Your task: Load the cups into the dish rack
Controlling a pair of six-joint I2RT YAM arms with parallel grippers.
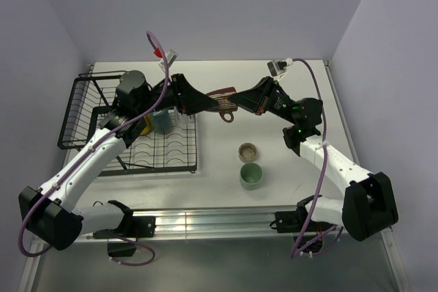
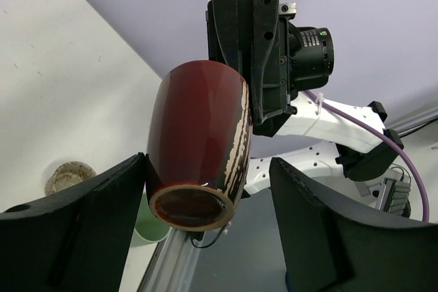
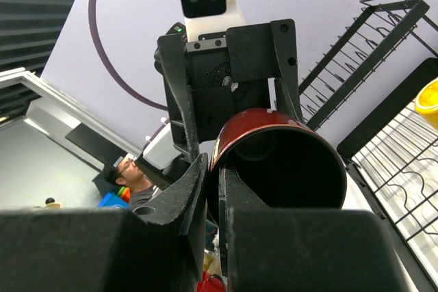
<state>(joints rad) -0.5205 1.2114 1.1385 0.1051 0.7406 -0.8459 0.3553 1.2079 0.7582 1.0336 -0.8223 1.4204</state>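
The dark red mug is hanging in the air between the two arms, lying on its side above the bench, just right of the rack. The right fingers are pinching its rim, one inside the mouth and one outside on the wall. The left fingers are standing spread on either side of its base end. One is touching or almost touching the glaze and the other is sitting apart from it, so they are not gripping yet.

The mug is looking like glazed ceramic: stiff, fairly heavy for its size, slick on the wall, and likely to break if dropped. The rim pinch is giving little purchase. The safer hold, I am judging, is squarely across the body just above the bare foot ring, made firm before the rim pinch is let go.
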